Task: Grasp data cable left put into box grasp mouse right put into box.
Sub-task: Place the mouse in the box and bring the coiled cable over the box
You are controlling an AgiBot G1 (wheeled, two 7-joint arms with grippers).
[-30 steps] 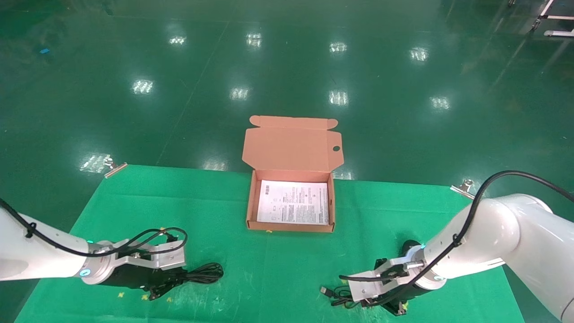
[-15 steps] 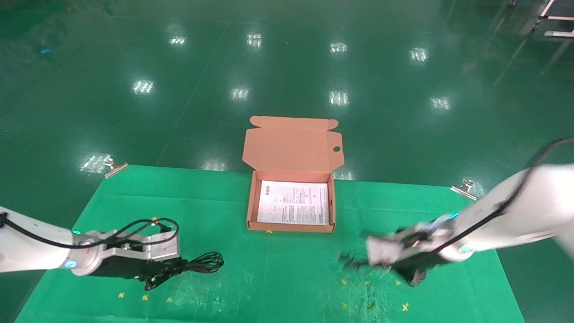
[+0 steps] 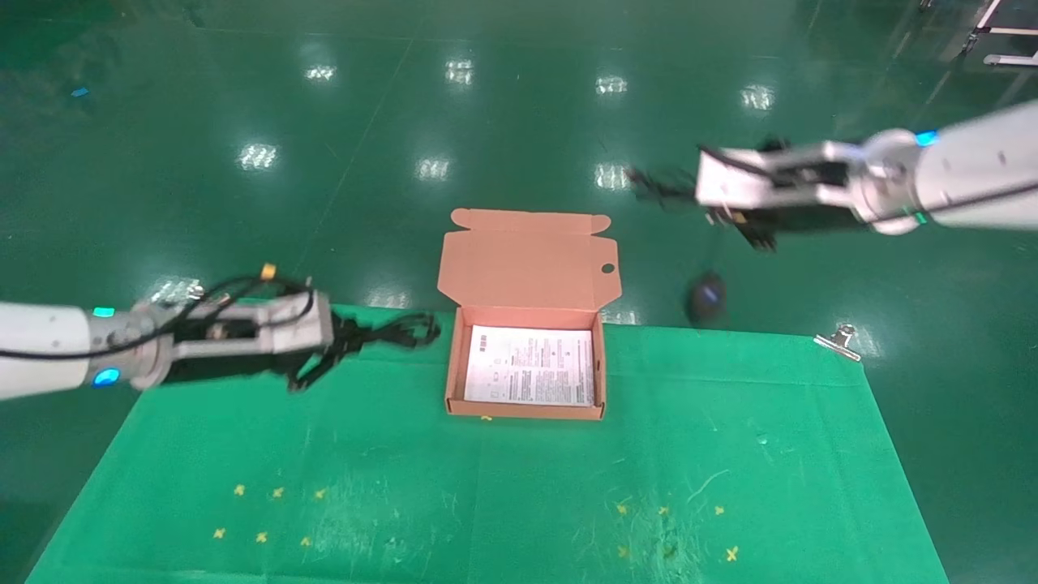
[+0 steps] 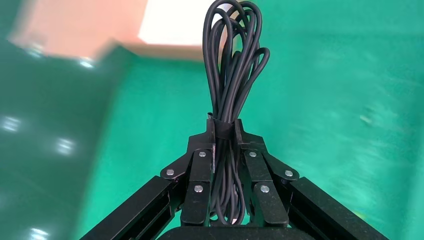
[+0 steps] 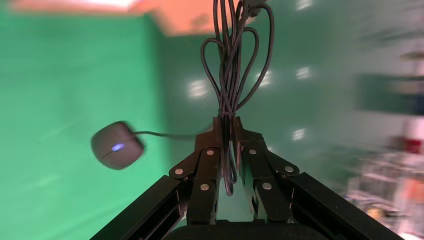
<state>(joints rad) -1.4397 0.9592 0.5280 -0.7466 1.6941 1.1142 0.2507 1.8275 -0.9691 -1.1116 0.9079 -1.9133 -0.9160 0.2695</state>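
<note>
1. On our left, the left gripper [image 3: 340, 345] has risen off the table [image 3: 486, 487] since half a second ago and now hangs above its far left part, just left of the box [image 3: 525, 410]. Its jaws are clamped on the data cable [image 3: 397, 331], a bundled black coil whose loops stick out toward the box. The left wrist view shows the pads [image 4: 200, 172] pressed on the bundle [image 4: 230, 75] at its wrap.

2. In the middle, the box stands where it stood before, near the far edge of the table, lid open and leaning back. The printed sheet [image 3: 531, 367] lies on its bottom, and nothing else is in it.

3. On our right, the right gripper [image 3: 677, 185] has swung from low over the table's right side to high up, beyond the far edge and right of the box lid. Its jaws are closed on the looped cord [image 5: 232, 65] of the mouse [image 3: 707, 297], not on the body. The mouse [image 5: 117, 145] dangles below by its cord, blue light showing, above the floor just past the table's far edge.
</note>
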